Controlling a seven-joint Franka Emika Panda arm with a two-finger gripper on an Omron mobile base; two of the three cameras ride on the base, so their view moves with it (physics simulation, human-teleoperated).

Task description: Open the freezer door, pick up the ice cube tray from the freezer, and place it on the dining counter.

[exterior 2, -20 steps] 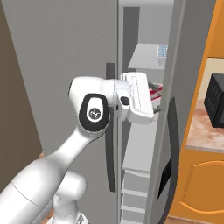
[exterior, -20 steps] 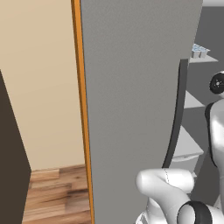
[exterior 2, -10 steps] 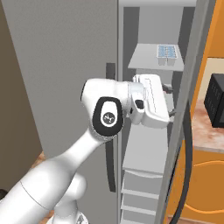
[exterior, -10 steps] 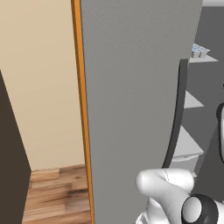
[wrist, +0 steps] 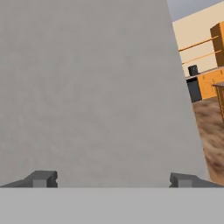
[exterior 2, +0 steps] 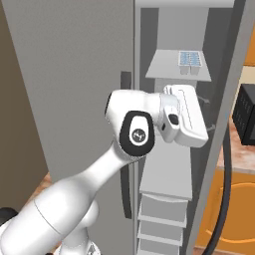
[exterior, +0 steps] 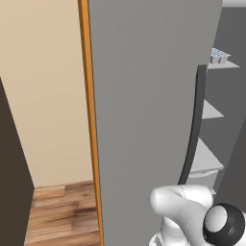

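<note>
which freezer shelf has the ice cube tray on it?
The top shelf: the light blue ice cube tray sits at its right end, above the robot's hand. The grey shelves below it look bare.

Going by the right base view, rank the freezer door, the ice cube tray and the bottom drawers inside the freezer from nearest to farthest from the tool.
1. The freezer door: swung open on the right, right at the tool.
2. The ice cube tray: on the top shelf, above the tool.
3. The bottom drawers: lowest in the freezer, well below the tool.

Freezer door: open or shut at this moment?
Open: the freezer door stands swung away, showing the shelves and the ice cube tray inside.
</note>
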